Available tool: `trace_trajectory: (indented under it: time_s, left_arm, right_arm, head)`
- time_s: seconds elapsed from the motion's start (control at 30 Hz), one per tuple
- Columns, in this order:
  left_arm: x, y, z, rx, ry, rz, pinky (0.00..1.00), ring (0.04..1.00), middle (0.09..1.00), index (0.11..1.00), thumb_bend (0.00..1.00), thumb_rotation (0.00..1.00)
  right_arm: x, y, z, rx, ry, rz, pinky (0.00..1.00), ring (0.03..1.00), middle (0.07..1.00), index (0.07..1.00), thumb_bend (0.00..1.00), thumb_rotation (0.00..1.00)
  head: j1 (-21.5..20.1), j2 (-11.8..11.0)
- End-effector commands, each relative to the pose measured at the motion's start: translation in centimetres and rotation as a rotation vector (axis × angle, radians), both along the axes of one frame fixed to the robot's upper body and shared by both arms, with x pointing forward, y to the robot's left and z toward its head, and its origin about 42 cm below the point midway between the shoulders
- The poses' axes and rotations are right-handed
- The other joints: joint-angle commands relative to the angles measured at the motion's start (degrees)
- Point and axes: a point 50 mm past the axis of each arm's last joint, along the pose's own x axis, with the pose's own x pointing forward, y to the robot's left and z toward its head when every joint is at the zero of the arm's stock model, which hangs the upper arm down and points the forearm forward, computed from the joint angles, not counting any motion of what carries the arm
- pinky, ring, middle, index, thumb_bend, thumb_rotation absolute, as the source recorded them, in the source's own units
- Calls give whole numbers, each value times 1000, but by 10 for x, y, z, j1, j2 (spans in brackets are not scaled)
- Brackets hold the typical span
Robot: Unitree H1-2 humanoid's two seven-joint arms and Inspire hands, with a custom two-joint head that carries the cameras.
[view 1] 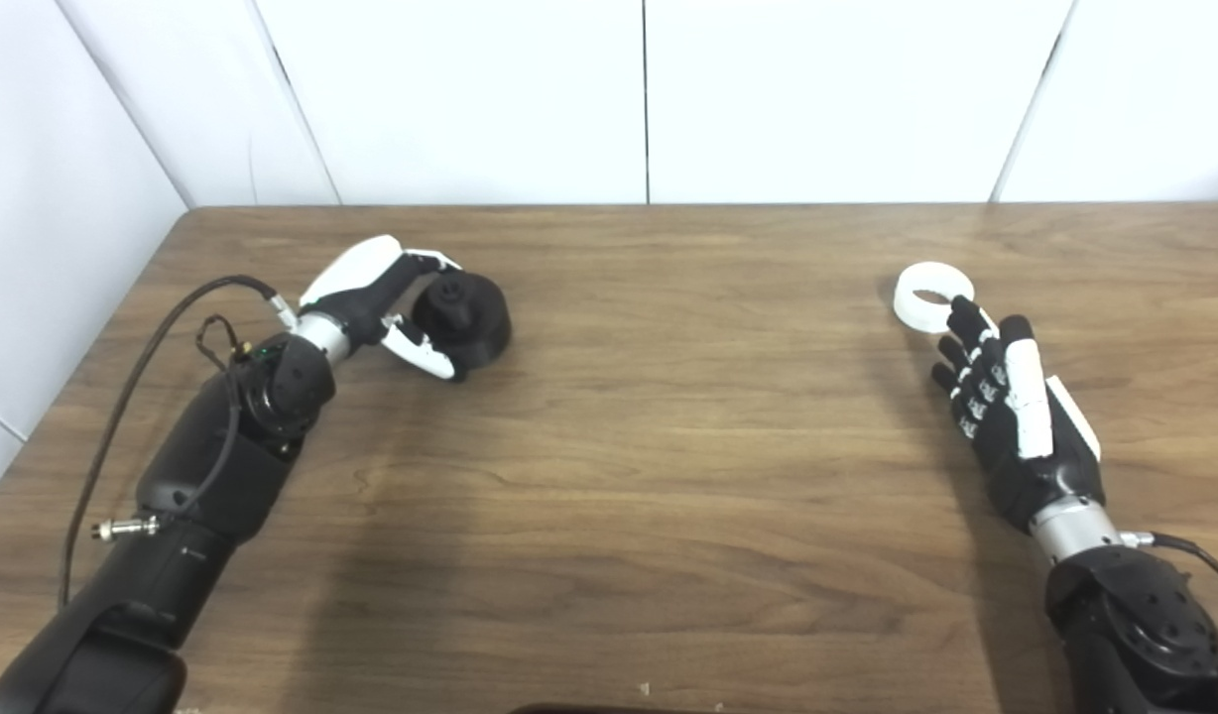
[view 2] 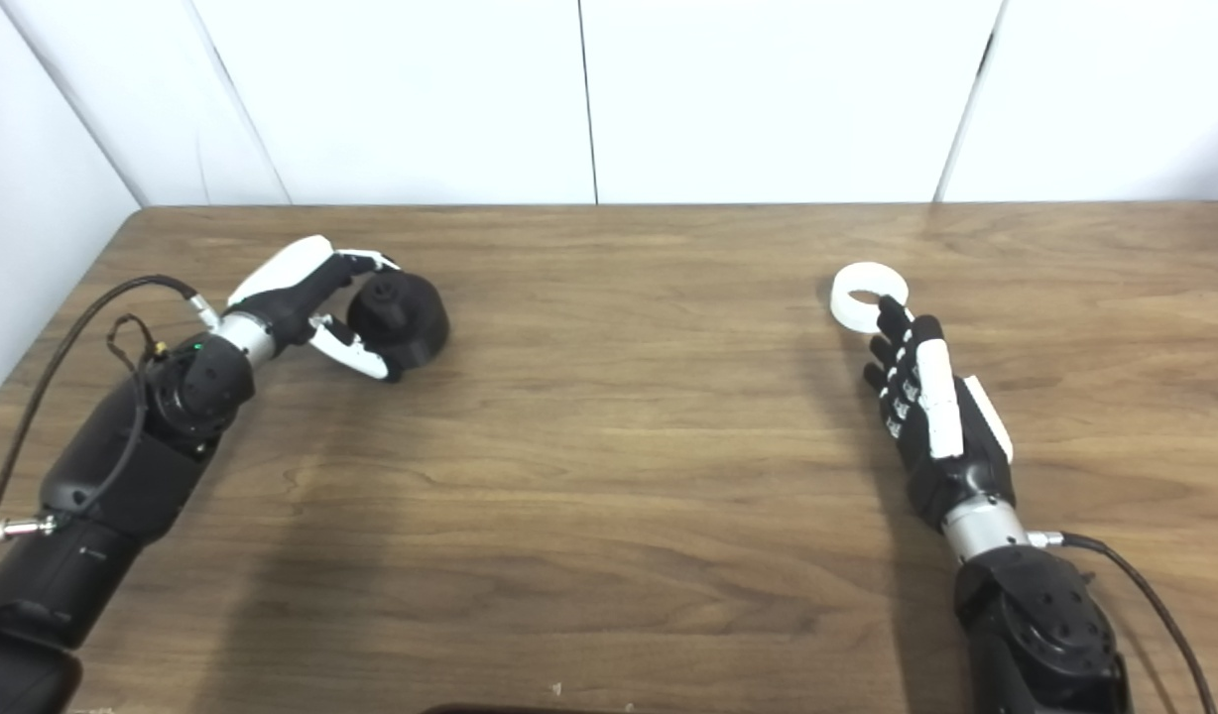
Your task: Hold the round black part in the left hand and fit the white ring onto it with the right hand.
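Observation:
The round black part (view 1: 465, 319) lies on the wooden table (view 1: 669, 446) at the left, with a small knob on top. My left hand (view 1: 376, 297) is closed around its left side: fingers (view 1: 426, 261) reach over its far edge and the thumb along its near edge, both fairly straight. The white ring (view 1: 931, 295) lies flat on the table at the right. My right hand (view 1: 1006, 402) is open and hovers stretched out just in front of it, with the fingertips (view 1: 961, 315) at the ring's near rim. The scene also shows in the right eye view, with the part (view 2: 401, 315) and the ring (view 2: 867, 294).
A white wall (view 1: 649, 99) runs along the table's far edge and another along its left side. A black cable (view 1: 143, 367) loops off my left forearm. Bare wood lies between the two hands.

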Motion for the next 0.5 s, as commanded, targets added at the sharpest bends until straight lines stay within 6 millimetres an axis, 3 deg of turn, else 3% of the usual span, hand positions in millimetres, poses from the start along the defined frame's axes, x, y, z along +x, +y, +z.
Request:
trace_trajectory:
  time_s: [0.0, 0.47]
  left_arm:
    - [3, -7, 26, 1, -70, -30, 840, 944, 890, 496, 523, 71]
    - [-30, -64, 20, 2, -43, -243, 856, 951, 894, 495, 523, 73]
  right_arm:
    - [6, 4, 15, -2, -48, 23, 1000, 1000, 1000, 976, 598, 1000]
    - [7, 7, 14, 7, -47, 24, 1000, 1000, 1000, 977, 599, 1000]
  head:
    - [1, 1]
    - [-1, 3]
